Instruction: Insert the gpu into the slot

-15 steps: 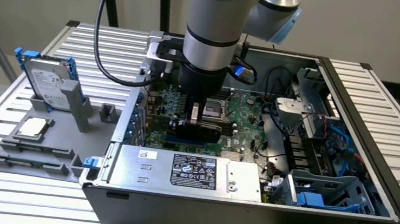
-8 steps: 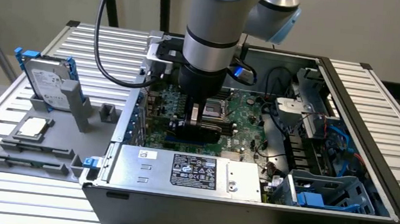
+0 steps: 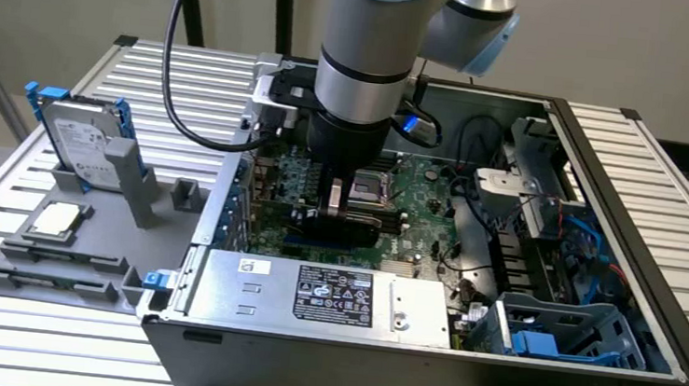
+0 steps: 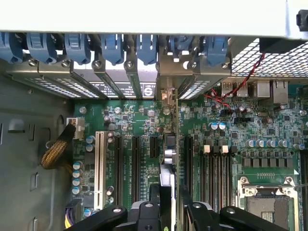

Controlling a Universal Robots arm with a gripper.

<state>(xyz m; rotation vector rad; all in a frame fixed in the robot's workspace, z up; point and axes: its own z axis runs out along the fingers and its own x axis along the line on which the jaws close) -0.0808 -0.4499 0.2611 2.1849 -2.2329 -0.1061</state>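
Wrist view: the claw point(image 4: 171, 214) is clamped on the gpu point(image 4: 168, 161). The card stands edge-on between the fingers and runs ahead of the claw to the row of bracket covers point(image 4: 120, 85) at the case's rear, low over the motherboard point(image 4: 139, 115), with one black connector strip point(image 4: 136, 161) on one side of the claw and another point(image 4: 188, 154) on the other. The slot is hidden beneath the card, so seating cannot be confirmed. Judged status: pick-up and alignment done — press-home and release outstanding. In the exterior view the claw sits deep inside the open computer case point(image 3: 428, 378), with the power-supply box point(image 3: 323, 294) near the claw.
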